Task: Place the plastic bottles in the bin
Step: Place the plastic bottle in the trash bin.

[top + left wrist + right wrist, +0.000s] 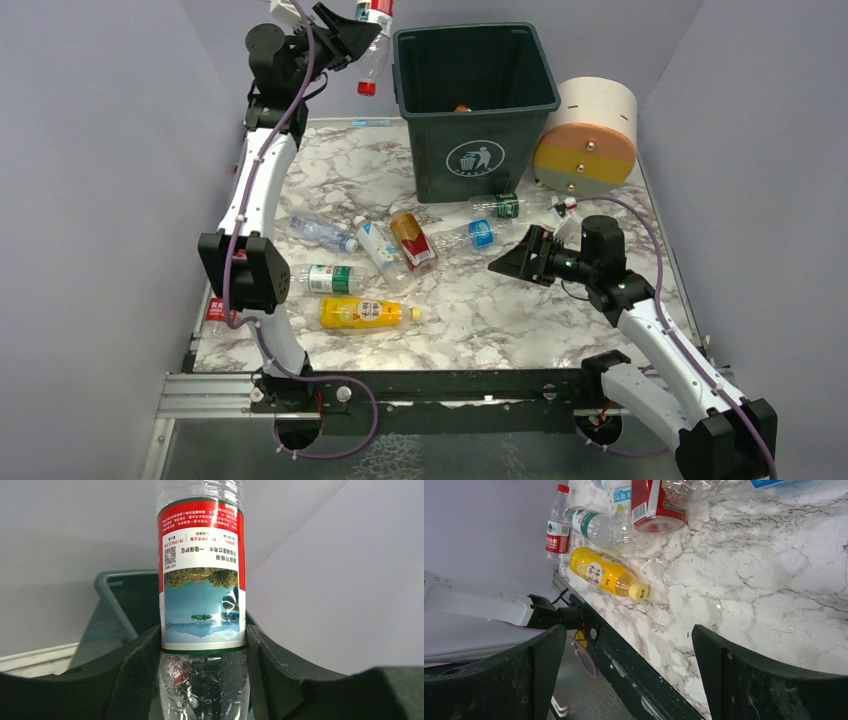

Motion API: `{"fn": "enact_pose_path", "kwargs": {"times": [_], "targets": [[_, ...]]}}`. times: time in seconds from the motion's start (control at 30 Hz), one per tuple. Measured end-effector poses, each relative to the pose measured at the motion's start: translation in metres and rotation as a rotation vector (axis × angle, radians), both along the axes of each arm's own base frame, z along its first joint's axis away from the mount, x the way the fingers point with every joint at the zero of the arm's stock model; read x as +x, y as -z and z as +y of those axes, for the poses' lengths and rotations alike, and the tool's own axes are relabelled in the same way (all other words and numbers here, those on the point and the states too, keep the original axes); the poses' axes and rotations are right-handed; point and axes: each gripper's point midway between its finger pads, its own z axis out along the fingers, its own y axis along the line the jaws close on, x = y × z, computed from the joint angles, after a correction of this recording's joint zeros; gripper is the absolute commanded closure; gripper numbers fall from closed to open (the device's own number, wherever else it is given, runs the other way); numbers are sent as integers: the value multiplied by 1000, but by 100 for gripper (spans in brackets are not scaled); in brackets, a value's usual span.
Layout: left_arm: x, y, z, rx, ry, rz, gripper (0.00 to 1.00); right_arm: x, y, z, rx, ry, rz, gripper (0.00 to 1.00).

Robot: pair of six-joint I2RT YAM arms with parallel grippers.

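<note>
1. Clear red-labelled bottle [372,62] hangs cap-down in the left tool [352,35], upper left of the top view, just left of the green bin [475,160].
2. Left wrist: the tool clamps that bottle mid-frame.
3. Right wrist: right tool [629,680] gapes wide, empty, over the worktop [764,580]; yellow bottle [601,572] upper left.

Marbled table [520,330] carrying a bin [475,165], a drum [590,135] and loose bottles [478,234].
The dark green bin stands at the far side, the cream-and-orange drum just to its right. Before them the bottles lie on their sides: a yellow bottle [365,313] nearest, a red-and-gold bottle [413,241] mid-table, clear ones around it.
</note>
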Motion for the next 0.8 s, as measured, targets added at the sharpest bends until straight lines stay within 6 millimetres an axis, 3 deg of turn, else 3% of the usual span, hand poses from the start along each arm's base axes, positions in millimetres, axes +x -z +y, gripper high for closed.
{"fn": "enact_pose_path", "kwargs": {"times": [0.1, 0.2, 0.4, 0.6, 0.8], "targets": [[12, 3, -19, -34, 39, 0, 39, 0, 0, 0, 2, 2, 3, 1], [19, 5, -49, -50, 93, -10, 39, 0, 0, 0, 2, 2, 4, 1], [18, -5, -103, -65, 184, -74, 39, 0, 0, 0, 2, 2, 4, 1], [25, -2, -117, -75, 197, -104, 39, 0, 0, 0, 2, 2, 4, 1], [46, 20, -119, -75, 182, -83, 33, 0, 0, 0, 3, -1, 6, 1]]}}
